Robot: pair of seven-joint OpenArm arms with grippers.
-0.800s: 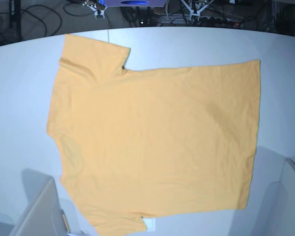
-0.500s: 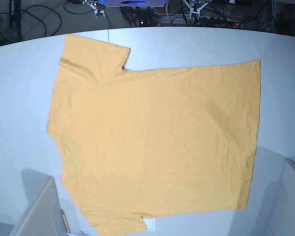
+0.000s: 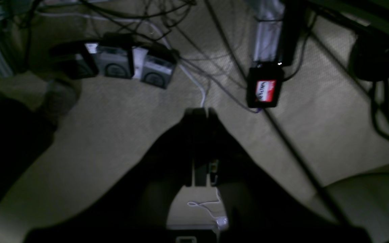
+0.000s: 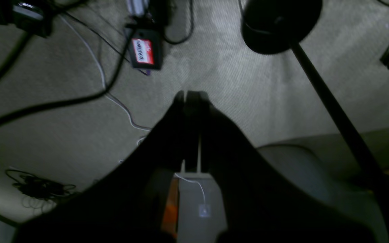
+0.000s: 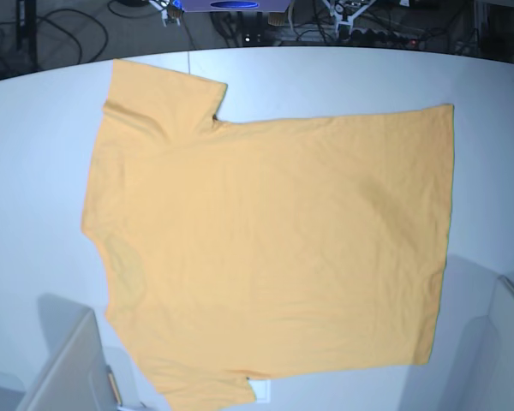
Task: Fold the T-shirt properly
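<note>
The left gripper (image 3: 199,113), jaws pressed together, hangs over carpet (image 3: 113,135) and cables (image 3: 194,71).

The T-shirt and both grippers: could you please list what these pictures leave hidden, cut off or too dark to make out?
- T-shirt, base view: the near sleeve is cut off by the bottom edge; its underside is hidden against the table, so any print cannot be seen.
- Left gripper, left wrist view: shut, a dark silhouette over the carpet; no T-shirt in frame.
- Right gripper, right wrist view: likewise shut and dark.
- Only the tips of both grippers show in the base view.
</note>
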